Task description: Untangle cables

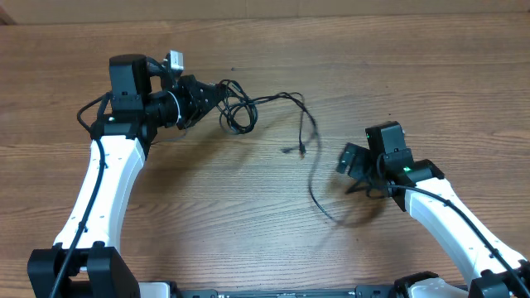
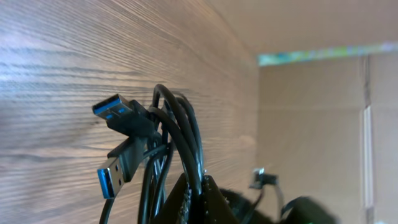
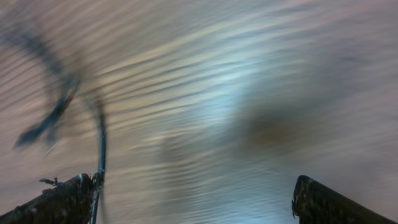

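Holding: left gripper (image 1: 217, 93) pinches the knotted cables (image 1: 236, 114), with the plugs (image 2: 118, 146) dangling by its tip.
Right gripper (image 3: 196, 193): spread wide and empty, low over the table (image 1: 207, 236); its view is blurred.
Loose strand (image 1: 313, 186): trails from the knot across the wood, close by the right fingers.
Tip: hold the left firm, close the right on that one strand only, then draw slowly away from the knot.

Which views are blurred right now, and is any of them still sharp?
Right wrist: heavy motion smear, table grain streaked, cables a ghostly streak. Left wrist: USB plugs sharp, background soft. Overhead: mostly crisp but blurred at the right gripper, evenly lit, no glare.
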